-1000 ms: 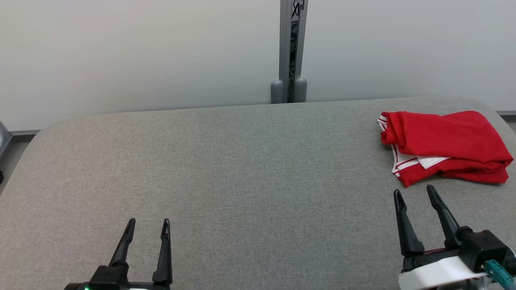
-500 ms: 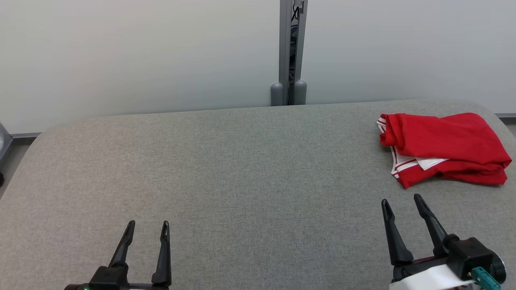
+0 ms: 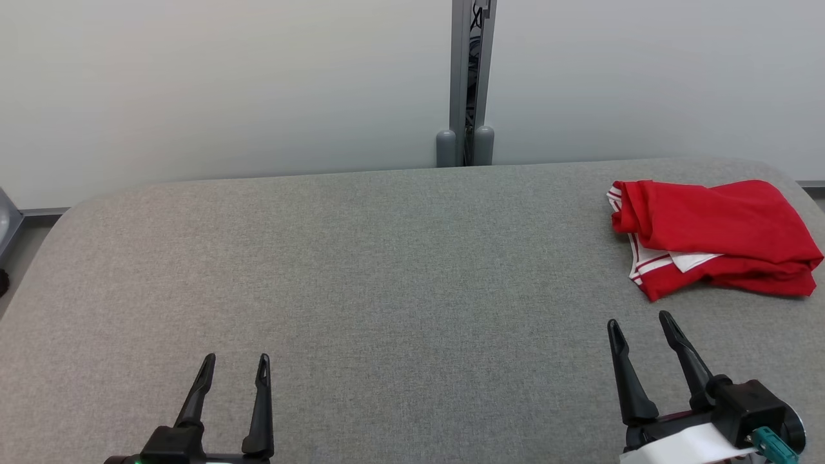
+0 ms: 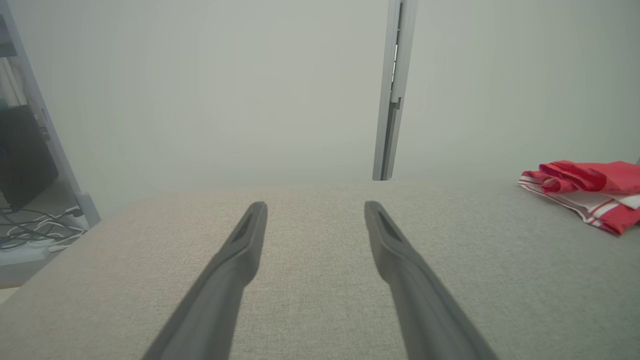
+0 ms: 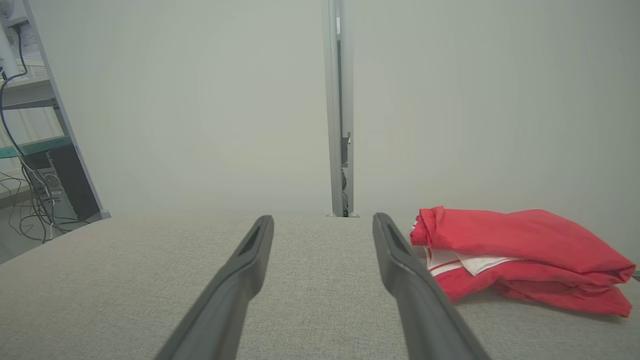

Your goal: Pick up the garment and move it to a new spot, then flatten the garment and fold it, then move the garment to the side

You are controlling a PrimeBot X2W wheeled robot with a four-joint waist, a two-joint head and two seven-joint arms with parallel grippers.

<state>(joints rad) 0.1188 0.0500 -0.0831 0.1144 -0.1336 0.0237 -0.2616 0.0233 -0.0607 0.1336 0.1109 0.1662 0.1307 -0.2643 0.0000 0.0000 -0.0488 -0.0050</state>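
A red garment with white trim (image 3: 715,237) lies folded in a bundle at the far right of the grey padded table (image 3: 387,277). My right gripper (image 3: 638,321) stands open a short way in front of the bundle, apart from it and empty. The right wrist view has the garment (image 5: 520,255) just right of the right gripper (image 5: 324,220). Open and empty too, my left gripper (image 3: 236,358) hovers at the lower left, far from the cloth. In the left wrist view the garment (image 4: 590,192) sits at the right edge, beyond the left gripper (image 4: 315,205).
A pale partition wall with a grey metal post (image 3: 469,77) runs along the table's far edge. Shelving and loose cables (image 5: 30,150) stand off to the left beyond the table. The garment lies close to the table's rounded right edge (image 3: 809,193).
My right gripper has drawn back toward the near edge and a little left, away from the garment, still open. The left gripper has stayed put. The camera has shifted slightly.
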